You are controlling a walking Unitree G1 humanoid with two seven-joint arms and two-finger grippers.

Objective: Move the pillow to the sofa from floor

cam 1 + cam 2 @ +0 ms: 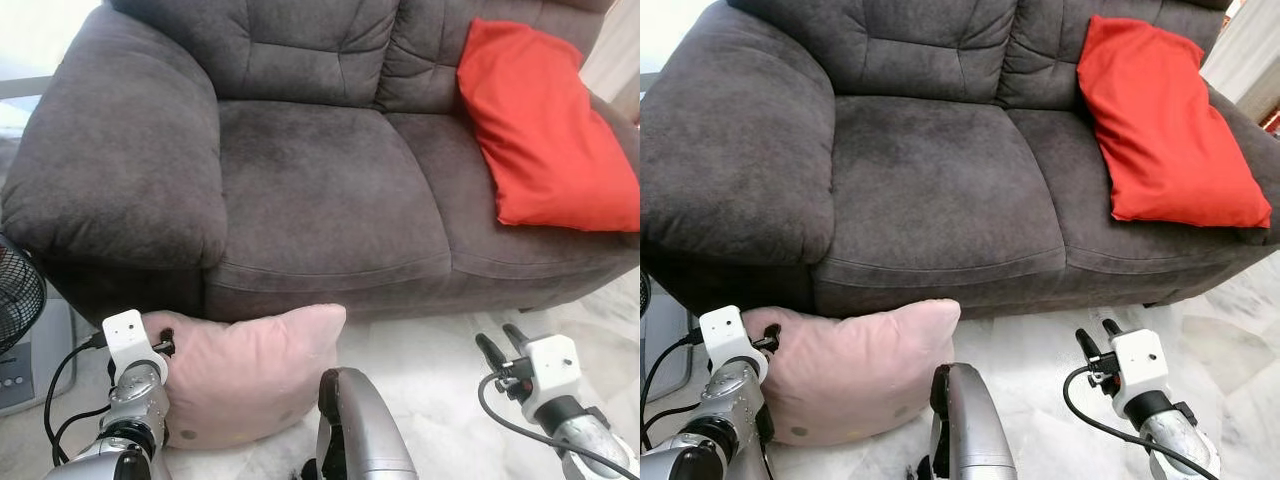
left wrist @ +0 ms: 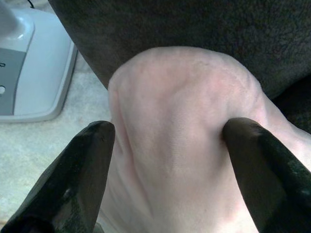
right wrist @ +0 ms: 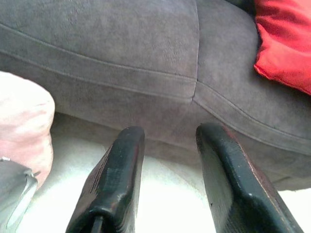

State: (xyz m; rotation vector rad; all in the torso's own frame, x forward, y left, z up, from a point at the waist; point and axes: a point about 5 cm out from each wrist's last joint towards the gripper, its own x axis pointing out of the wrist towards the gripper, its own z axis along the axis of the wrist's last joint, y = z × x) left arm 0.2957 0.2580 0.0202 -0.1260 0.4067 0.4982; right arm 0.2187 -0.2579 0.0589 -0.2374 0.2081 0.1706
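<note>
Pale marble-patterned floor [image 1: 430,370] lit brightly near the right, red cushion [image 1: 545,130] propped at the far right, black fan grille [image 1: 18,295] seen at the left edge, white-grey appliance base [image 2: 34,73] set beside it, bright daylight noted far left.

looks like a home living room: dark grey sofa [image 1: 300,170] with a red cushion [image 1: 545,130], pale marble-like floor [image 1: 440,350], standing fan [image 1: 18,300] beside it.

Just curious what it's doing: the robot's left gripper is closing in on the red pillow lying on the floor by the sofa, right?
Not quite: the pillow on the floor is pink. The left wrist view shows the left gripper open around a corner of the pink pillow, beside the sofa. The red pillow rests on the sofa seat.
</note>
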